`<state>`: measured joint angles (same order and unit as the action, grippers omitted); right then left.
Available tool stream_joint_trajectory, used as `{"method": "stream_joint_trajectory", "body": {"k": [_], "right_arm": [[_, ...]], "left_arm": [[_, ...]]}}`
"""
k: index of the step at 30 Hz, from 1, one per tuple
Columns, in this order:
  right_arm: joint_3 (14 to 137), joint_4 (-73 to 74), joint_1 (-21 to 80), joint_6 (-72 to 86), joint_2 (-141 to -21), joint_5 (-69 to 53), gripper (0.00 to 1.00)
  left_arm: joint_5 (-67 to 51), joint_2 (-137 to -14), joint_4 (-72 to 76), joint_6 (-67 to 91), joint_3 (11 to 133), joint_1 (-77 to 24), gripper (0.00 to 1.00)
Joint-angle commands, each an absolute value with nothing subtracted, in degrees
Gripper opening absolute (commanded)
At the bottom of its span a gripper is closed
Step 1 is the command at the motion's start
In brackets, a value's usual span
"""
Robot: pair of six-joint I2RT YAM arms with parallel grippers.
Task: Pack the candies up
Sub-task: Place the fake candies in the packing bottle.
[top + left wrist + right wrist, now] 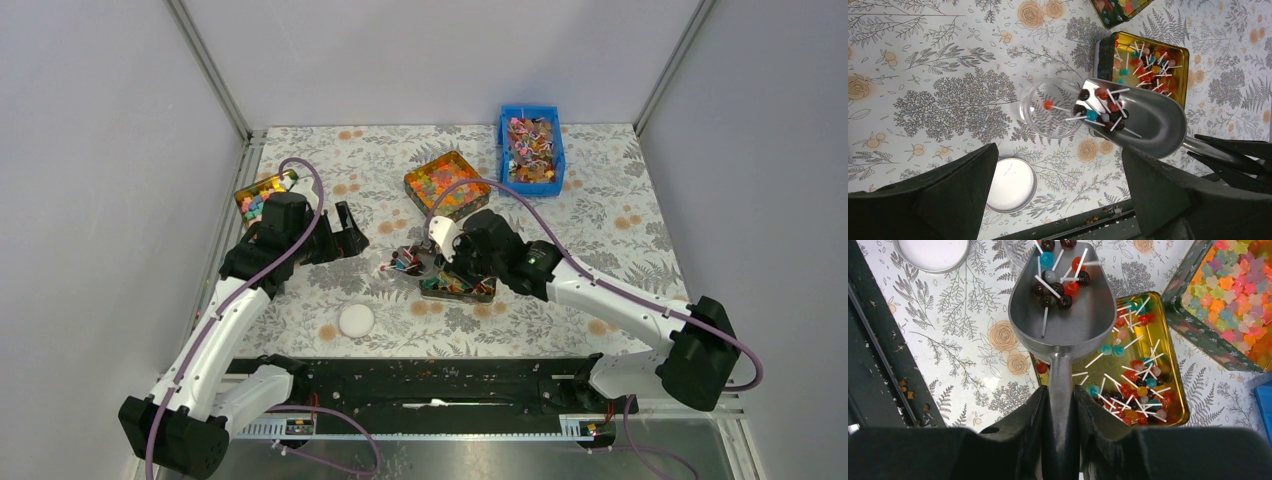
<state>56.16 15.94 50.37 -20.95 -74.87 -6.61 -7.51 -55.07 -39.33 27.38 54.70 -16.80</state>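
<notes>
The candies are tiny ball sweets on thin white sticks. A batch of them [1060, 282] lies in a metal scoop [1068, 325], and many more [1135, 385] fill a gold tin [1182, 405] under it. My right gripper [1060, 395] is shut on the scoop's handle. The scoop's mouth [1098, 107] rests tilted at the rim of a small clear round jar [1045, 125], which holds one red candy [1048, 105]. My left gripper [1060, 170] hangs open and empty left of the jar, near a white lid [1010, 185].
A tin of star-shaped gummies [445, 183] stands behind the jar. A blue bin [531, 148] of mixed sweets sits at the back right. Behind the left arm is a tin of cube sweets [262, 192]. A black rail [420, 380] runs along the near edge.
</notes>
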Motion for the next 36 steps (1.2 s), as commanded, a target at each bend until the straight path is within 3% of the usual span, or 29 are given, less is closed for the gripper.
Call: {"method": "stream_joint_trajectory", "body": {"k": [1, 36], "right_arm": [[60.32, 17.89, 51.06, -23.09, -75.29, -5.71, 0.00], [73.20, 31.41, 53.43, -25.92, -82.99, -0.72, 0.00]], "left_arm": [[-8.50, -54.32, -37.79, 26.81, 54.93, -16.40, 0.99], [-8.34, -54.32, -38.07, 25.84, 54.93, -15.80, 0.99]]}}
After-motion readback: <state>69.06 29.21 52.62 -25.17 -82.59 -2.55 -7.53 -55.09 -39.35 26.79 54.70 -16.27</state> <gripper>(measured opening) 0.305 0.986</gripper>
